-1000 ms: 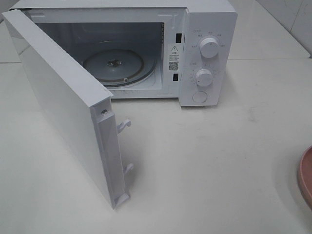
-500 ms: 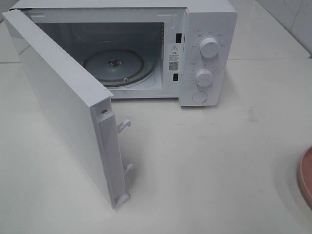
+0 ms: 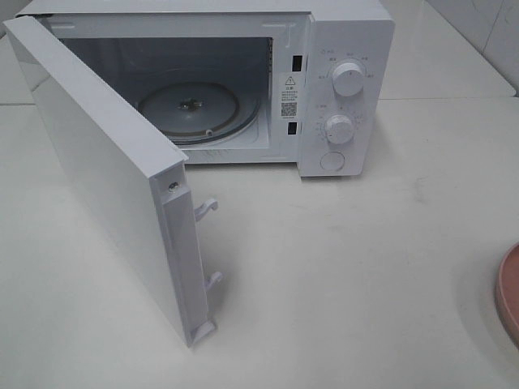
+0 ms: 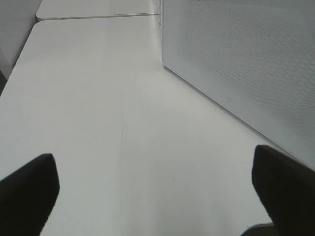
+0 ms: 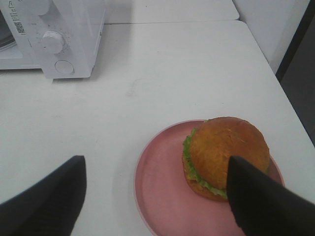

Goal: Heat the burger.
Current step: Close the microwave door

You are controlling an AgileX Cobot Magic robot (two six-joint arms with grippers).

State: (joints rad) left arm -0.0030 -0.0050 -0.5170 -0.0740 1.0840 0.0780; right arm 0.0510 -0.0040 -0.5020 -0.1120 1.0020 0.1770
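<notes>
The burger, a golden-brown bun over green lettuce, sits on a pink plate in the right wrist view. My right gripper hangs above the plate, open, with one dark finger overlapping the burger's edge in the picture and nothing held. In the left wrist view my left gripper is open over bare table beside the microwave door. In the exterior view the white microwave stands at the back with its door swung wide and the glass turntable bare. Neither gripper shows there.
Only the plate's rim shows at the right edge of the exterior view; the burger is out of that frame. The open door juts far forward on the left. The microwave's knobs face front. The table edge runs close beside the plate.
</notes>
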